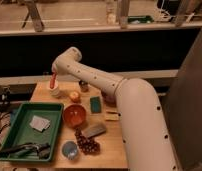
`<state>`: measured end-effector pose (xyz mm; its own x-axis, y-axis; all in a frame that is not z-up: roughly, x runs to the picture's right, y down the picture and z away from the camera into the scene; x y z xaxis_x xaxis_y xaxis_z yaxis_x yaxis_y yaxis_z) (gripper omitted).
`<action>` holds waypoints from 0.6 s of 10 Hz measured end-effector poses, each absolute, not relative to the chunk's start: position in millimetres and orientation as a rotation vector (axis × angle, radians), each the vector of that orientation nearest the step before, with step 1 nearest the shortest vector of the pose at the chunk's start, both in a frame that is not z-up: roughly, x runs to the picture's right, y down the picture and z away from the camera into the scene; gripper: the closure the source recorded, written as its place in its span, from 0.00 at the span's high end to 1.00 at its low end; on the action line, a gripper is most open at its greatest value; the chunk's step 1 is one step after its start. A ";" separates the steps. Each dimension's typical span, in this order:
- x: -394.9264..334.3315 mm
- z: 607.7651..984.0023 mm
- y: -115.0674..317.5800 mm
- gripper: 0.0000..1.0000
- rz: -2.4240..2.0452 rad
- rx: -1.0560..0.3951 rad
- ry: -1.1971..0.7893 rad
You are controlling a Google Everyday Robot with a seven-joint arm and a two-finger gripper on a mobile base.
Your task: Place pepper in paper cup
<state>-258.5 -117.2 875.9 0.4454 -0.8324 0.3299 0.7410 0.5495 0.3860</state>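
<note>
Gripper (pixel 54 74), at the end of the white arm, is positioned beyond and to the left of the orange bowl (pixel 74 115), over the far left part of the light wooden table (pixel 110 145). We record it as closed on the upper end of the slender red-orange chili pepper (pixel 53 81), which hangs upright beneath it. The pepper is directly above the small white paper cup (pixel 55 92), and its lower tip reaches about the level of the cup's rim; we cannot tell whether the tip is inside. The paper cup stands upright on the table, beyond the bowl and to its left.

Moving outward, we note:
- a round orange-yellow fruit (pixel 74 96) just beyond the bowl, to the right of the paper cup;
- a small dark jar (pixel 83 86) further beyond the bowl, slightly right;
- a flat teal rectangular block (pixel 96 104) just to the bowl's right;
- a grey oblong packet (pixel 94 130) on the near right of the bowl;
- a bunch of dark red grapes (pixel 86 142) nearer than the bowl;
- a blue round cup (pixel 70 149) nearest the table's front edge, in line with the bowl;
- a green plastic tray (pixel 53 125) to the bowl's left, holding a white card (pixel 39 122) and dark tools (pixel 24 148).
</note>
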 end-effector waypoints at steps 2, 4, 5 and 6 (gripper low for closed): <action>-260.5 878.7 -123.7 0.02 -0.973 0.226 -0.513; -259.5 883.7 -129.4 0.02 -0.968 0.239 -0.502; -260.1 886.7 -131.5 0.02 -0.965 0.243 -0.498; -260.7 889.6 -133.5 0.02 -0.963 0.248 -0.496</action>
